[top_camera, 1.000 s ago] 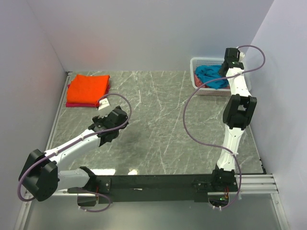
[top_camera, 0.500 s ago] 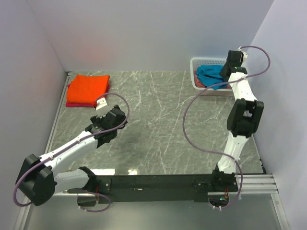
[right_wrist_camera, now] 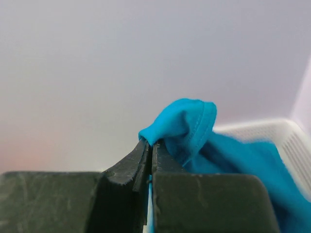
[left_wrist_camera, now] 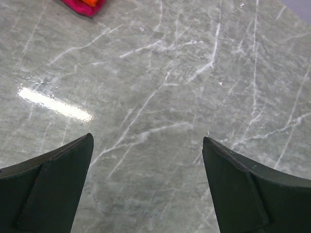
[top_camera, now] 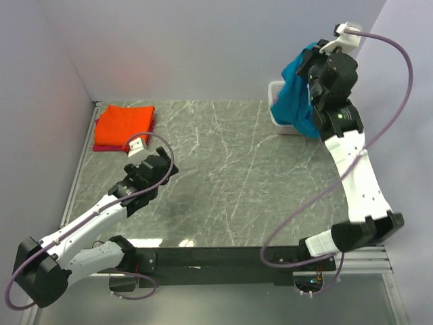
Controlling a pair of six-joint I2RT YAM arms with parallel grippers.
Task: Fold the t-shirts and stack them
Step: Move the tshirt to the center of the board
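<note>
My right gripper (top_camera: 312, 59) is shut on the teal-blue t-shirt (top_camera: 296, 95), holding it up above the white basket (top_camera: 277, 115) at the back right; the cloth hangs down over the basket. In the right wrist view a hemmed fold of the teal-blue t-shirt (right_wrist_camera: 187, 127) bulges out of my pinched right gripper (right_wrist_camera: 150, 144). A folded bright orange t-shirt (top_camera: 123, 124) lies at the back left on top of a magenta t-shirt (top_camera: 103, 147). My left gripper (top_camera: 159, 177) hovers open over the bare table, left of centre, with nothing in my left gripper (left_wrist_camera: 148, 141).
The grey marbled table (top_camera: 223, 176) is walled in by pale panels on the left, back and right. A corner of the magenta and orange stack (left_wrist_camera: 83, 5) shows at the top of the left wrist view.
My right gripper closed on the teal-blue t-shirt in the basket and has lifted it high above the basket. The left arm has drawn slightly towards the near left.
</note>
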